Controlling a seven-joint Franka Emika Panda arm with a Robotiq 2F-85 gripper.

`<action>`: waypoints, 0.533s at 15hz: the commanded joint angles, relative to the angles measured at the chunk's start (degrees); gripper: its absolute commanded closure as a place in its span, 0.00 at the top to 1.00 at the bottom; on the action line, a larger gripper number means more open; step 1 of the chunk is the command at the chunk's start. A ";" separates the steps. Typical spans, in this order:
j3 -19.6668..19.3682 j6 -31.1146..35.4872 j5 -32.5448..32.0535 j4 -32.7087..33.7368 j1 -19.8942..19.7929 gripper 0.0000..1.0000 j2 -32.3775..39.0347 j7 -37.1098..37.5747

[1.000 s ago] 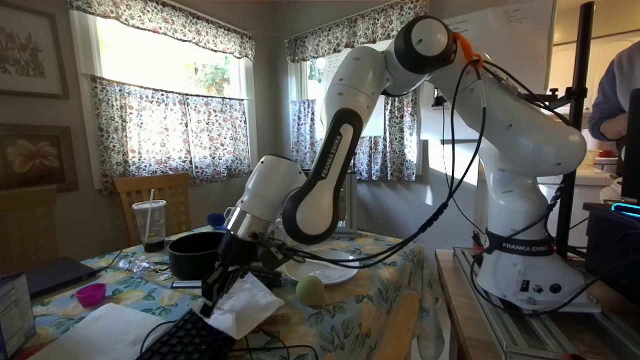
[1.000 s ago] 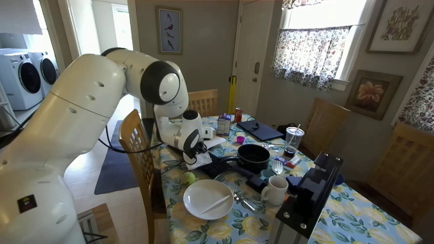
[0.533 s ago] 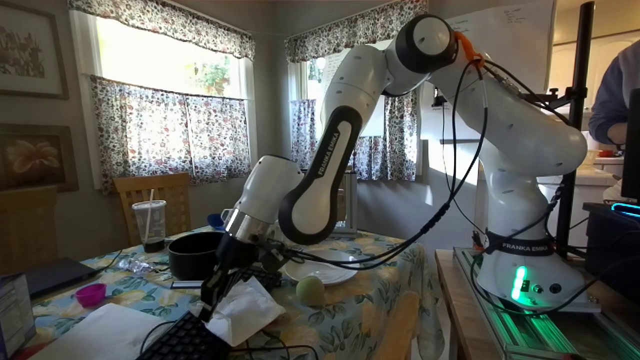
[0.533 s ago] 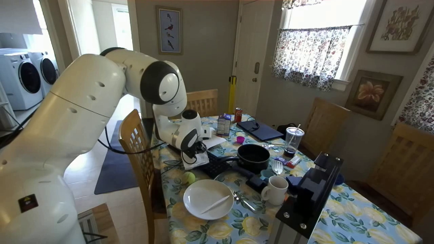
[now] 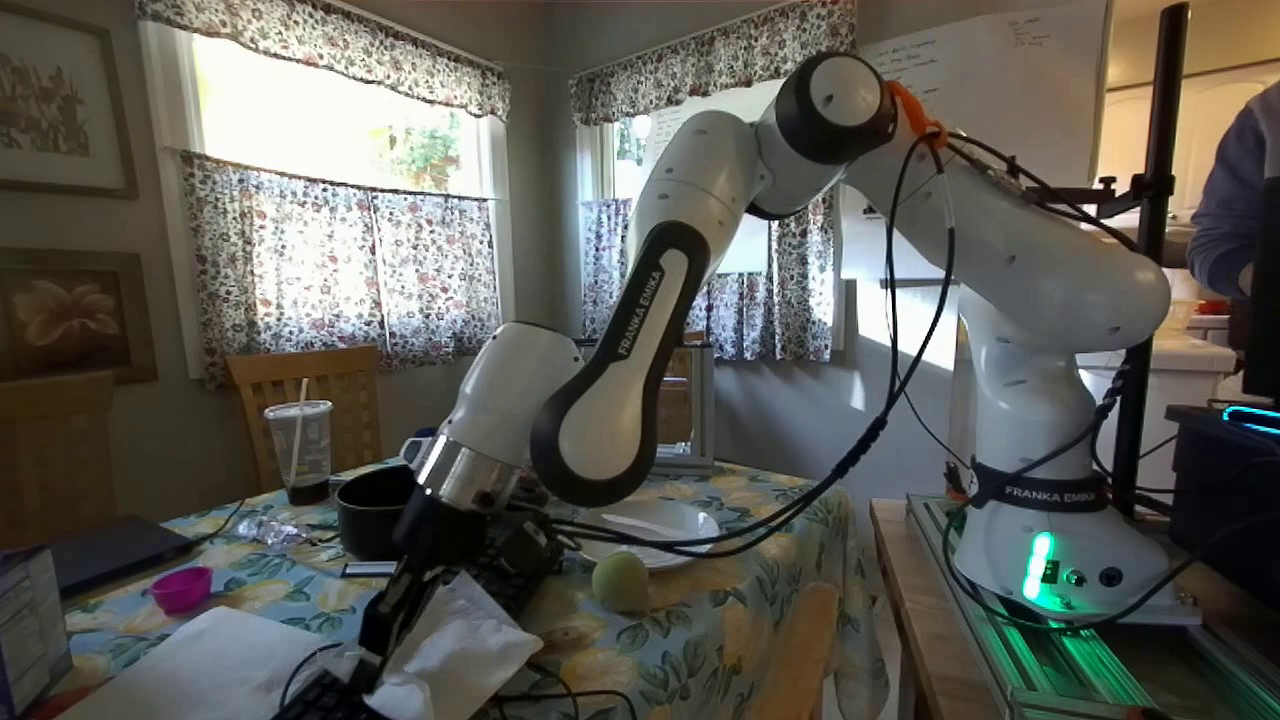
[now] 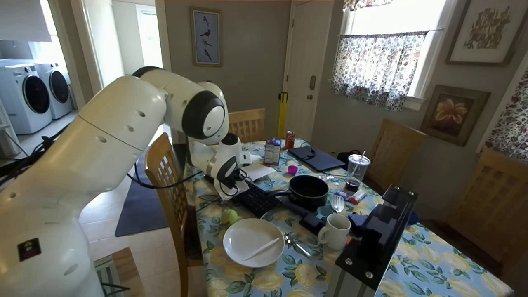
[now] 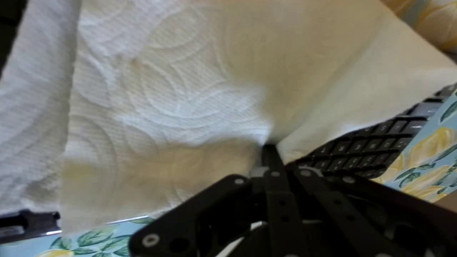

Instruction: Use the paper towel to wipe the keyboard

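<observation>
Two labels [image 5: 640, 313] read "FRANKA EMIKA"; gripper [image 7: 274, 151] pinches towel [image 7: 167, 96].

"FRANKA EMIKA" on the forearm [image 5: 625, 370]; again (white lettering) on the base band [image 5: 1040, 489].

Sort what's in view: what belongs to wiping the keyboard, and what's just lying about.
For the job:
hand
paper towel, gripped in the hand
keyboard, partly hidden by the towel

Just lying about:
black pan
white plate
white mug
pink cup
red can
</observation>
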 commanded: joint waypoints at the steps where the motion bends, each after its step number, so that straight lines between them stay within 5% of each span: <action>1: 6.06 -1.51 -0.22 7.27 -3.71 0.00 7.82 -6.68; 5: 8.72 -4.66 0.07 11.19 -4.78 0.00 11.63 -10.08; 8: 6.77 -7.24 1.27 10.52 -3.72 0.00 9.43 -9.32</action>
